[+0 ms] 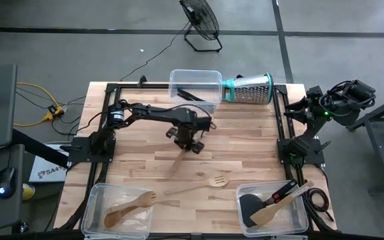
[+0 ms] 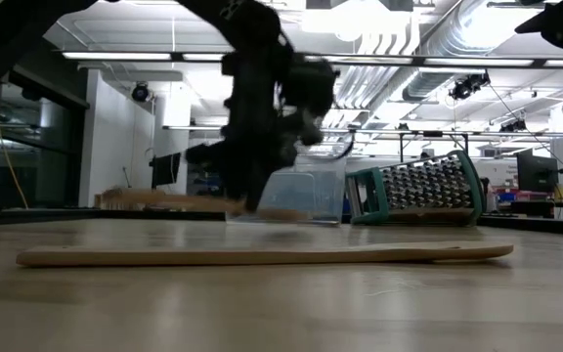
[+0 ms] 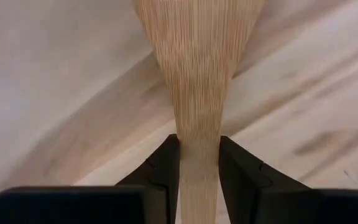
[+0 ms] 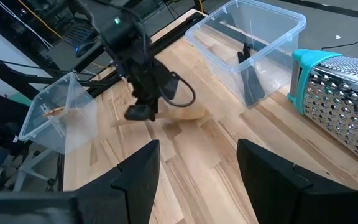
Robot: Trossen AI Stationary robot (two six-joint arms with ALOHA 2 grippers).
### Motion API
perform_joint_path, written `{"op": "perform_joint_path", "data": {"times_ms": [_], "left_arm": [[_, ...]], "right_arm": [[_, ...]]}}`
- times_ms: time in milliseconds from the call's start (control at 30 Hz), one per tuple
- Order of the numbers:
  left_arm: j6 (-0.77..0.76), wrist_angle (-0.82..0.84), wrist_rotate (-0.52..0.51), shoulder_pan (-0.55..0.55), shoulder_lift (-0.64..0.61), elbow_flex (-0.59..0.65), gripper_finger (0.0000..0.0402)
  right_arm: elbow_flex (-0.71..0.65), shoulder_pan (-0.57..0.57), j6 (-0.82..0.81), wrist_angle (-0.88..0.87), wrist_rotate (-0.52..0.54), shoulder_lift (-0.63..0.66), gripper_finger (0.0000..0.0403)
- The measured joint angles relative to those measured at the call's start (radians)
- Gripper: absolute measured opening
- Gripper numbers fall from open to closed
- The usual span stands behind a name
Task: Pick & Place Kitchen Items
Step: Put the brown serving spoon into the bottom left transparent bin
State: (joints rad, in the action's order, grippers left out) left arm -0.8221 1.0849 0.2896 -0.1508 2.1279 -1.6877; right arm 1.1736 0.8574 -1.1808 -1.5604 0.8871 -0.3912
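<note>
Writing: only a partial "SA4" on a white box (image 1: 47, 172) off the table's left edge. Left gripper (image 3: 199, 163) sits mid-table, fingers (image 3: 166, 168) clamped on a pale wooden spatula (image 3: 197, 68): narrow handle, blade flaring wide, grain lengthwise. Right gripper (image 4: 197, 163) is at the right edge, fingers apart, holding nothing. Nearby: slotted fork (image 1: 199, 186) on the table, far bin (image 1: 196, 86) just beyond, grater (image 1: 252, 89) beside that bin.

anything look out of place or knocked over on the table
The steel cone grater lies on its side at the table's far edge, beside the clear bin. Nothing looks spilled or broken.
</note>
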Motion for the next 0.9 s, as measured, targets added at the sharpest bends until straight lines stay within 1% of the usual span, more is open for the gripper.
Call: {"op": "perform_joint_path", "data": {"times_ms": [100,167,433,533,600,700,900], "left_arm": [[0.093,0.049,0.025,-0.005,0.000,-0.087,0.0081],[0.152,0.047,0.049,-0.005,-0.001,-0.143,0.0081],[0.399,0.086,0.256,-0.004,-0.005,-0.376,0.0081],[0.479,0.086,0.314,-0.005,-0.005,-0.456,0.0081],[0.518,0.079,0.337,-0.005,-0.006,-0.508,0.0081],[0.545,0.046,0.341,-0.005,-0.006,-0.577,0.0081],[0.559,-0.090,0.357,-0.005,-0.006,-0.667,0.0081]], "right_arm": [[0.000,0.000,0.000,0.000,0.000,0.000,0.0206],[0.000,0.000,0.000,0.000,0.000,0.000,0.0206],[0.000,0.000,0.004,0.000,0.000,0.000,0.0206],[0.000,0.000,0.007,0.000,0.000,0.000,0.0206],[0.000,0.000,0.008,0.000,0.000,0.000,0.0206],[0.000,0.000,0.019,0.000,0.000,0.000,0.0206],[0.000,0.000,0.027,0.000,0.000,0.000,0.0206]]}}
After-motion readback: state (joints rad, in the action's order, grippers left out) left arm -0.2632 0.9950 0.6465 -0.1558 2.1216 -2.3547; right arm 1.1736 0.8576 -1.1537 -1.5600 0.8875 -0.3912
